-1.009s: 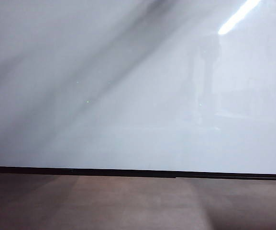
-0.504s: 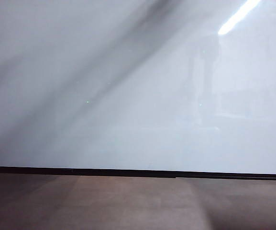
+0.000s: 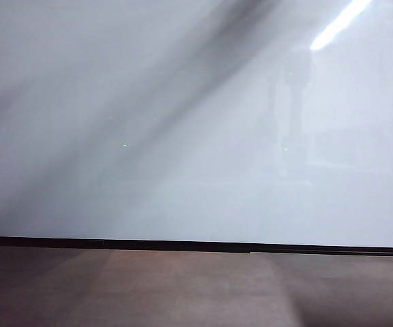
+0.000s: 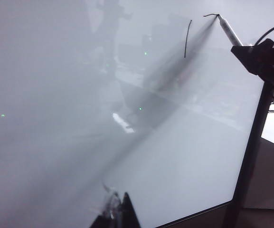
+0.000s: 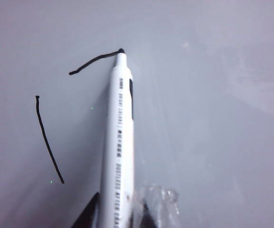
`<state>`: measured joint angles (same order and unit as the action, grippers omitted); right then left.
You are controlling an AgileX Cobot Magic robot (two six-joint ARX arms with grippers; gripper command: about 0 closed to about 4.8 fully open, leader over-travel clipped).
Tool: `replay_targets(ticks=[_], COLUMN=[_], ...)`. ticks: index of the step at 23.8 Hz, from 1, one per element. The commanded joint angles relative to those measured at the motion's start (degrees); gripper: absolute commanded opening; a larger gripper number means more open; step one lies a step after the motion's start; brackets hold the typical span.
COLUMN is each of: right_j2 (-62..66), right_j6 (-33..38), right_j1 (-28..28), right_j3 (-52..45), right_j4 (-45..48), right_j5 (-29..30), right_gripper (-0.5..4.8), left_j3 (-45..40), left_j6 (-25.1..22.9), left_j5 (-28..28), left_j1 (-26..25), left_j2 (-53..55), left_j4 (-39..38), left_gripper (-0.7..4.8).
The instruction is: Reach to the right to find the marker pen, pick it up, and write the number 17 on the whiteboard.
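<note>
Whiteboard: the very large glossy white flat panel (image 3: 196, 136) with a thin black strip along its lower edge is filling the exterior view, standing behind a brown-grey matte surface (image 3: 182, 289); no ink is showing in that view.
Marker pen: the slim white marker pen with black printed lettering and a black tip (image 5: 118, 142) is pressing its tip against the board, at the end of a short curved black stroke (image 5: 94, 61).
Finished digit: a long, slightly bowed black stroke for the 1 (image 5: 48, 140) is sitting just beside the new stroke.
Right gripper: the right gripper (image 5: 120, 211) is grasping the pen's barrel low down, its fingers clenched on it; from the left wrist view it (image 4: 262, 59) is reaching toward the board's upper part near the frame.
Left gripper: the left gripper (image 4: 118, 213) is hanging well apart from the writing; only its dark tips are showing, and I cannot tell whether they are parted.
Stage: judging by the marks, the top bar of the 7 is being drawn; its downstroke is not yet made.
Risk, contact: the tip could be lifting off during the downstroke, leaving a gap.
Risk, grip: pressing too hard could be sliding the pen back through the fingers.
Risk, legibility: a downstroke drifting toward the 1 could be merging the digits.
</note>
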<state>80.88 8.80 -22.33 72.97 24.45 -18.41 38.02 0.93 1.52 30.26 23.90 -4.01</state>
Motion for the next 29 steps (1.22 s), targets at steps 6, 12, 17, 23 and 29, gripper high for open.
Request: replay_targets(ticks=[6,12,17,23,29], right_j2=[-0.1,-0.1,-0.1,-0.1,-0.1], right_j6=[0.9,1.1,3.2,4.8,6.2], right_j1=[1.2,1.2,1.2,1.2,1.2], right_j3=[0.1,0.1,-2.2,-6.5,-10.0], right_j4=[-0.8,-3.5,-4.4,-4.5,-3.5], right_j5=[-1.0,-0.8,-0.7,-0.5,-0.5], right_gripper=[-0.08,-0.08,-0.08,-0.08,-0.08], left_j3=[0.4,0.4,0.4,0.4,0.4], left_j6=[-0.3,-0.2,-0.2,-0.2,-0.2], left_j5=[-0.2,-0.2,-0.2,-0.2,-0.2], left_j1=[-0.1,0.0,0.0,0.0,0.0], left_j2=[0.2,0.3,0.3,0.3,0.3], left_j4=[0.7,0.7,0.7,0.7,0.7], left_gripper=[-0.05,-0.05,-0.05,-0.05,-0.05])
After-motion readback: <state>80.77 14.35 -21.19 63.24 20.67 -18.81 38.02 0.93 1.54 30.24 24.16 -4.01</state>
